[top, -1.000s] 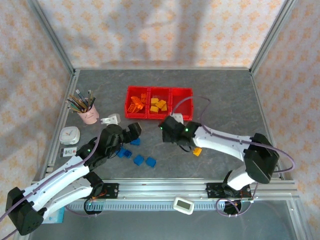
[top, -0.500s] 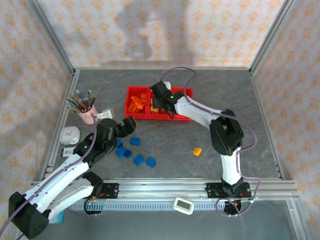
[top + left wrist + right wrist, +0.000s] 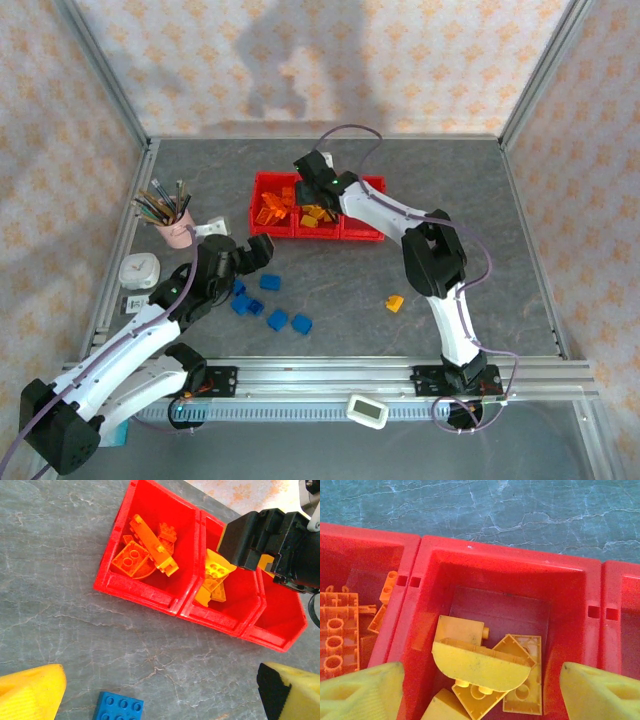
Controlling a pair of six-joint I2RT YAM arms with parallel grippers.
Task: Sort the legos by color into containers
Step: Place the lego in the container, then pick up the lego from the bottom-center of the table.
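Yellow legos (image 3: 480,665) lie in the middle red container (image 3: 505,555), straight beneath my right tool (image 3: 480,692), whose fingers are spread wide and empty. Orange legos (image 3: 145,555) fill the left container (image 3: 140,592) beside it. Blue legos (image 3: 275,310) sit on the tabletop (image 3: 450,260) near my left tool (image 3: 258,248), which is likewise spread and holds nothing.

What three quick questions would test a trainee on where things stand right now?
1. True or false: the right gripper is shut.
2. The loose bricks near the left gripper are: A blue, B green, C red.
3. Which bin holds the orange lattice piece?
Key: 1 false, it is open above the middle bin; 2 A; 3 the left bin.
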